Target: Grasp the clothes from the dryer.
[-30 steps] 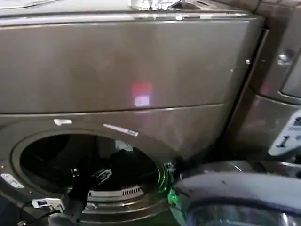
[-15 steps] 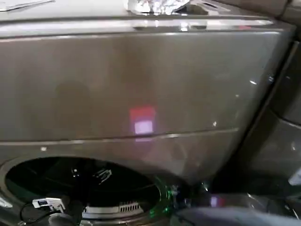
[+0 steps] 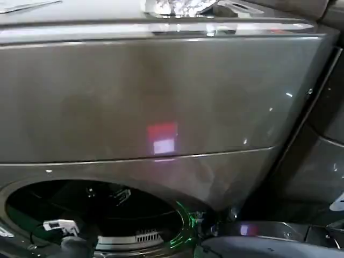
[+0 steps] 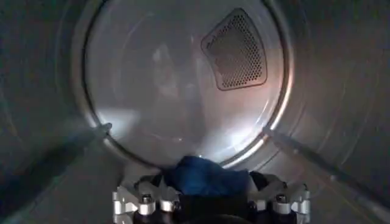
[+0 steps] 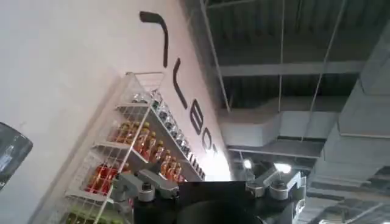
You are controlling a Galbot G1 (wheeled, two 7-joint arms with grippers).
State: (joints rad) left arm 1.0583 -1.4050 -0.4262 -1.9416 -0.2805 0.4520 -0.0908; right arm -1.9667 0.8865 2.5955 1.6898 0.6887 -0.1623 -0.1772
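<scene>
Dryer (image 4: pixel 183 91) drum interior, navy garment (image 4: pixel 207 176) btwn fingers of left end effector (image 4: pixel 210 198), gripped.

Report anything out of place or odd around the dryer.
On top of the dryer sits a crumpled silvery, foil-like item, an odd thing to find there. Inside the drum, the left hand is at a rumpled dark blue garment, as expected.
</scene>
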